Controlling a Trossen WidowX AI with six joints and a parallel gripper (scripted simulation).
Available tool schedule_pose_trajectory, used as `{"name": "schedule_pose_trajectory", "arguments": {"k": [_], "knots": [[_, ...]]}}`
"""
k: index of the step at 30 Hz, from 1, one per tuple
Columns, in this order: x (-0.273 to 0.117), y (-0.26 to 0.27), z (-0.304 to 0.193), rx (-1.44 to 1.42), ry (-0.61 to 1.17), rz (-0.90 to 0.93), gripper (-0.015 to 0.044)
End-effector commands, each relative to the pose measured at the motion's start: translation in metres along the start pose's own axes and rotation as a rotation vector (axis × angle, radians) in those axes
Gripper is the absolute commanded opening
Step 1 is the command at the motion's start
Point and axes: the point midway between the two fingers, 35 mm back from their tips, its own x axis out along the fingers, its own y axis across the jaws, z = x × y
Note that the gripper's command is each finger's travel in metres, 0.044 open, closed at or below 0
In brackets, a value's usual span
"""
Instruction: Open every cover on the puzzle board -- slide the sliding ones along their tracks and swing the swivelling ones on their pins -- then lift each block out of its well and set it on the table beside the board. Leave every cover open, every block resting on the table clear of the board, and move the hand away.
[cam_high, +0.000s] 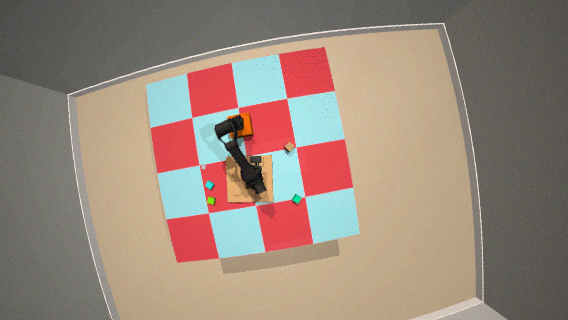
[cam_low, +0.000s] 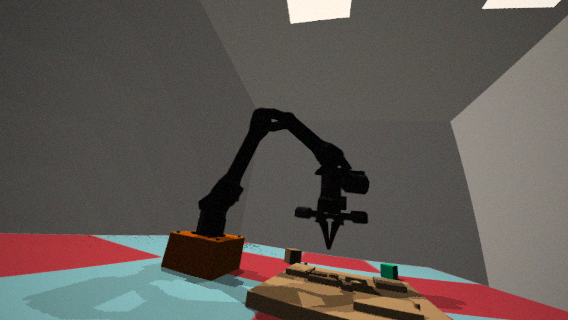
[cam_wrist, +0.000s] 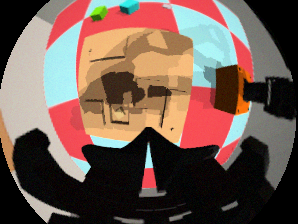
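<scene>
The wooden puzzle board lies flat with raised covers of the same wood; shadows make their positions hard to tell. A small square recess shows near its edge in the wrist view; its contents are unclear. My gripper is shut and empty, its tips pointing down above the board. Off the board lie a cyan block, a lime-green block, a teal block and a tan block.
The orange arm base stands near the board. A tiny pale object lies near the cyan block. The arm crosses over the board and hides part of it in the top view. The table top is red and light-blue checks.
</scene>
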Motion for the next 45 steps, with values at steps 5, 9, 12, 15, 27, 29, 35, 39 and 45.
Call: {"name": "schedule_pose_trajectory", "arguments": {"k": [5, 9, 12, 15, 27, 29, 35, 39, 45], "knots": [[0.001, -0.003, 0.001, 0.016, -0.002, -0.002, 0.0], [0.001, -0.003, 0.001, 0.016, -0.002, -0.002, 0.0], [0.001, -0.003, 0.001, 0.016, -0.002, -0.002, 0.0], [0.001, -0.003, 0.001, 0.016, -0.002, -0.002, 0.0], [0.001, -0.003, 0.001, 0.016, -0.002, -0.002, 0.0], [0.002, -0.003, 0.001, 0.016, -0.002, -0.002, 0.0], [0.007, -0.002, 0.001, 0.016, -0.002, -0.002, 0.0], [0.011, -0.002, 0.001, 0.016, -0.002, -0.002, 0.0], [0.017, -0.002, 0.001, 0.016, -0.002, -0.002, 0.0]]}}
